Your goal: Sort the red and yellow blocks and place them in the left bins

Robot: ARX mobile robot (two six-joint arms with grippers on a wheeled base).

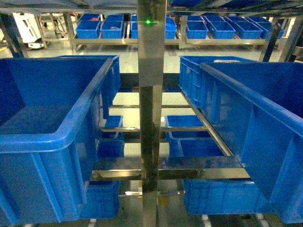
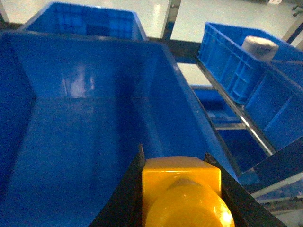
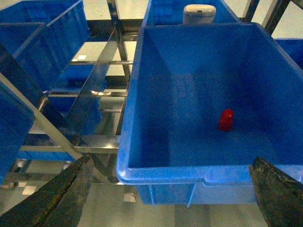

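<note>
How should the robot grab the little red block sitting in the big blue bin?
Probably from straight above. The red block stands upright on the floor of the bin, apart from the high walls, so a sideways reach looks blocked. Lower the open right end effector in and pinch its two flat sides, below the rounded top.

A small red block (image 3: 226, 119) is seen lying inside a big blue bin (image 3: 156, 176), with the right gripper's fingers (image 3: 57, 198) spread wide above.
</note>
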